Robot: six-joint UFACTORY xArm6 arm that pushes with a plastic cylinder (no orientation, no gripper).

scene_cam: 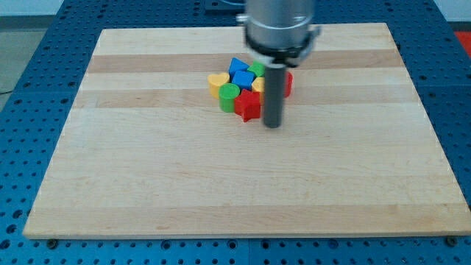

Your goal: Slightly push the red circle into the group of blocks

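Red round block (287, 82), small and solid, sits at the cluster's right edge, half hidden behind my rod. My tip (273, 124) is just beside the red star block (249, 105) on the wooden tabletop (147, 169). No fingers, nothing grasped. Probably light, slides easily: nudge its outer side.

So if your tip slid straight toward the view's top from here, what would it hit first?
Probably the red circle, just behind my tip and partly hidden by the rod. The red star sits to the tip's left, likely off that line. Depth is hard to judge.
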